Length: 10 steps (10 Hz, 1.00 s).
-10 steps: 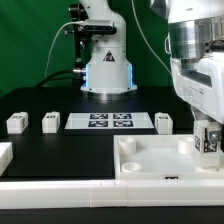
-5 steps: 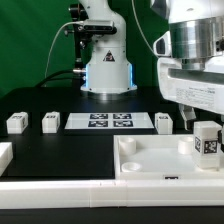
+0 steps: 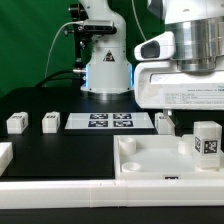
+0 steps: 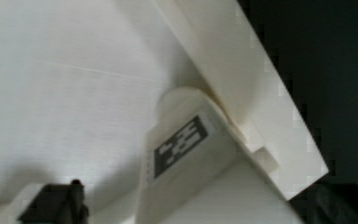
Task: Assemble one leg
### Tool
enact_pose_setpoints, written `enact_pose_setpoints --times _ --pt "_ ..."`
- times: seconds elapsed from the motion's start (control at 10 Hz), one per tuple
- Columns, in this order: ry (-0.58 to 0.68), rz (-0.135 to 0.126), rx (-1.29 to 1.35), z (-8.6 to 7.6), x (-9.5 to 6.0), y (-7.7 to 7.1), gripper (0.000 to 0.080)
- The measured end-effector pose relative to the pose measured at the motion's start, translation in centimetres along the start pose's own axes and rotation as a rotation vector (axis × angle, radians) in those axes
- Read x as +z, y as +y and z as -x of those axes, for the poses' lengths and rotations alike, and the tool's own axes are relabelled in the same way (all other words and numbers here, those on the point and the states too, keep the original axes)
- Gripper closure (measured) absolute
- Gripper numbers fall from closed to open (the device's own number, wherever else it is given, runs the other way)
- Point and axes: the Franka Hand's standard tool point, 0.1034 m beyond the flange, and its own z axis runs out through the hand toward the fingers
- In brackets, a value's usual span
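White plastic is filling most of what I am seeing from here. The leg (image 3: pixel 207 140) is standing upright at about four o'clock in the exterior view, on the near right corner of the tray (image 3: pixel 150 166), with its black-and-white tag facing the camera. It is sitting just beside a round corner socket (image 3: pixel 187 146), and I cannot tell whether it is seated in a socket itself.

The gripper (image 3: pixel 180 120) is hanging toward ten o'clock of the leg, apart from it. The arm's bulky hand is hiding most of the fingers, so I cannot tell how wide the jaws are standing. In the wrist view I am making out two dark fingertips (image 4: pixel 53 203), plus a blurred tag (image 4: pixel 181 146) on a white surface close to the lens.

Three spare blocks (image 3: pixel 16 123) (image 3: pixel 50 122) (image 3: pixel 165 122) are sitting in a row across the black table (image 3: pixel 60 150), from nine o'clock toward three. The marker board (image 3: pixel 112 122) is lying between the second and third of them. Another white part (image 3: pixel 5 153) is poking in at eight o'clock, and the arm's base (image 3: pixel 106 68) is standing at twelve.
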Motion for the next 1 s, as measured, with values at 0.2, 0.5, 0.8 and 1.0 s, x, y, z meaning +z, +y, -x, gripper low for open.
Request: enact_pose_setpoints --times 0.2,0.5,0.8,1.0 --pt "0.000 0.001 -0.164 0.01 0.01 -0.01 0.0150" --pt "0.004 0.016 -0.519 -0.07 0.00 0.10 0.0150" --pt "0.004 0.020 -0.594 -0.10 0.00 0.15 0.0150" --pt "0.004 0.020 -0.594 -0.10 0.00 0.15 0.0413"
